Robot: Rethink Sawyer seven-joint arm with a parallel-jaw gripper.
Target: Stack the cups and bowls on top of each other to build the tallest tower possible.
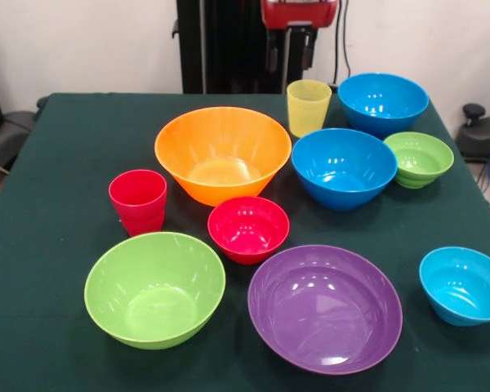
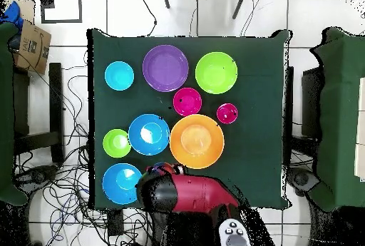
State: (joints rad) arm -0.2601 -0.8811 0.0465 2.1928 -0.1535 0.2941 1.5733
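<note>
From my remote station, I see the gripper drawn back at the table's far edge, above the yellow cup; I cannot tell how its jaws stand. Nothing is stacked. The orange bowl sits mid-table, the red cup beside it, the small red bowl just in front. The lime-green bowl and purple bowl lie nearest the camera, well apart from the arm.
</note>
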